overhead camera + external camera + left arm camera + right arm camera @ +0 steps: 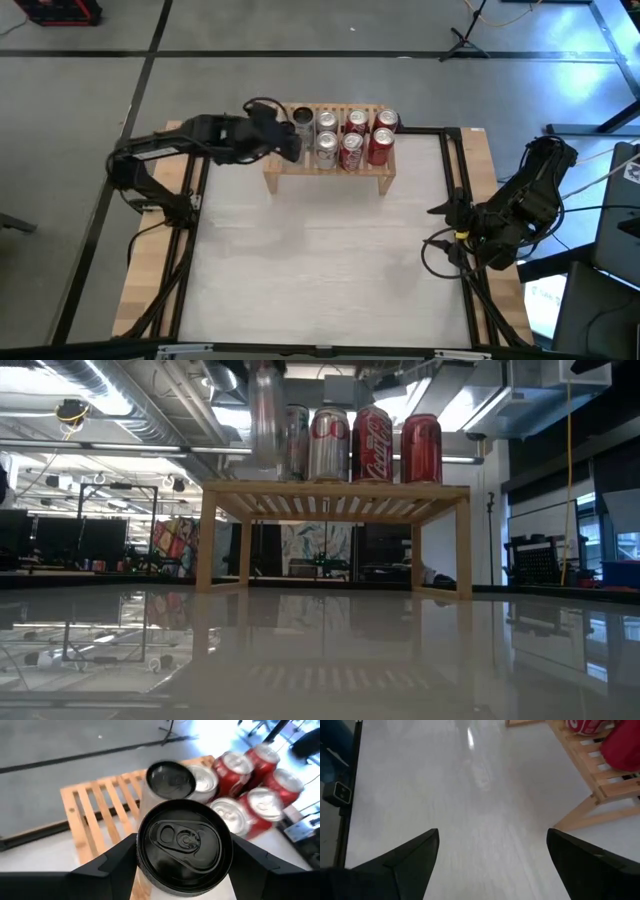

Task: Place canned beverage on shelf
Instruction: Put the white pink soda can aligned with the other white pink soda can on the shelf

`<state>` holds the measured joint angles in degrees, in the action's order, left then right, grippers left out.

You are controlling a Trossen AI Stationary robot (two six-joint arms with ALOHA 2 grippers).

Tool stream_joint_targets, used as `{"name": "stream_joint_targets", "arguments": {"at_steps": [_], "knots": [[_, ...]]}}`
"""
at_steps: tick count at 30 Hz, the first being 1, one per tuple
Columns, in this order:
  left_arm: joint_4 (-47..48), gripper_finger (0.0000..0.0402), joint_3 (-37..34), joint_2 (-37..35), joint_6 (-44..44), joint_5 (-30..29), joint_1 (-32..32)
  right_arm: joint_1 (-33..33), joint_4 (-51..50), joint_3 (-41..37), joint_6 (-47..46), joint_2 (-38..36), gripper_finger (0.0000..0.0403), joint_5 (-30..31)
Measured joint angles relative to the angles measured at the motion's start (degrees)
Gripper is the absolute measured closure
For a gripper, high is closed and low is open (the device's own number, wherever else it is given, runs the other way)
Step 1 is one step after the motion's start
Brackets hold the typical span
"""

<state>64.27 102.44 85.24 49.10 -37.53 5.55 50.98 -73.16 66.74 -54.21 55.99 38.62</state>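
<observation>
High view is showing the left gripper reaching over the left end of the shelf. Its fingers are squeezing a can with a black lid, holding it upright just above the slats, beside another black-lidded can. Silver cans and red cans are standing in rows on the shelf. The right gripper is waiting, fingers apart, over the white table at its right edge.

Lab (industrial): exposed ceiling ducts, monitors.
</observation>
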Motion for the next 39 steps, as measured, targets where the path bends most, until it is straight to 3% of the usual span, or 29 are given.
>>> {"name": "stream_joint_targets", "arguments": {"at_steps": [7, 35, 39], "knots": [[-8.55, 0.0168, -5.63, 0.91, -1.09, 4.16, 1.24, 0.00, -0.18, 0.00, -0.01, 0.00, 0.0045, 0.42], [-10.80, 0.0168, -5.84, 3.27, -6.06, 3.81, 3.92, 0.00, -0.07, 0.00, -4.05, 0.00, 0.0045, 0.43], [-10.93, 0.0152, -5.84, 3.27, -6.03, 3.81, 3.92, 0.00, 0.15, 0.00, -4.05, 0.00, 0.0045, 0.43]]}}
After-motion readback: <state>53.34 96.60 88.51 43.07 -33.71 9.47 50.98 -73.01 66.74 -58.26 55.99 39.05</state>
